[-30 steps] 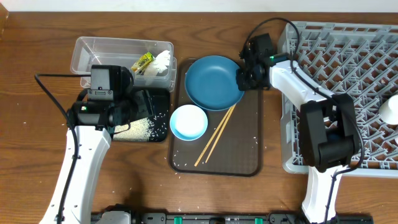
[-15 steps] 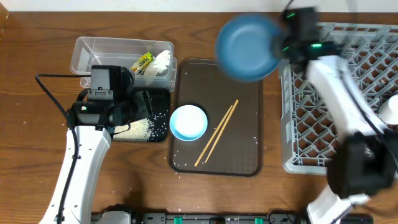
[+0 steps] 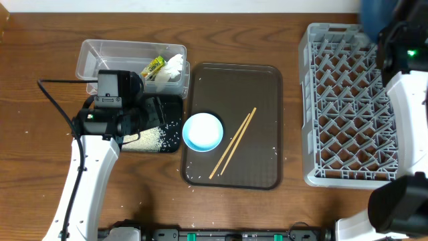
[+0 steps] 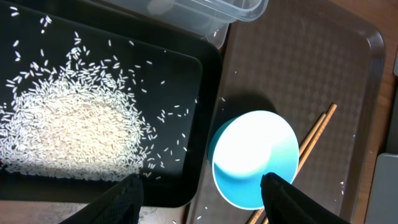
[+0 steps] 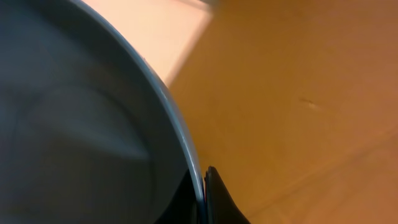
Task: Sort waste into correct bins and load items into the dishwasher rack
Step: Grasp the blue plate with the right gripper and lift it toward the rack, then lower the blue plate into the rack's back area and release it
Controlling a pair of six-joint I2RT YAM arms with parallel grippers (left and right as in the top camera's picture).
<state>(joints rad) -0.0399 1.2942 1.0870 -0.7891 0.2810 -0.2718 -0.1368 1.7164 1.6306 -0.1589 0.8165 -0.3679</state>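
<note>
- The plate is in the air at the far corner of the dishwasher rack, partly out of the overhead view and smeared there. My worry is that it slips or swings before it is lined up with the pegs.
- The cause would be the grip. The right gripper is pinched shut on the plate's rim alone, a finger on each face, so the whole disc hangs off one thin edge.
- How far the fingers reach past the lip I cannot quite make out — the wrist view is close and blurred.
- If the plate comes down tilted it could strike the pegs or the grid wall and twist out of the pinch.
- The left gripper has its jaws wide apart and holds nothing. It hovers over the edge of the black tray, next to the light-blue bowl.
- A careless descent there could scatter the rice out of the tray, or tip the bowl onto the chopsticks just beside it on the brown serving tray.
- The wrapper and napkin lie in the clear tub — no risk there.
</note>
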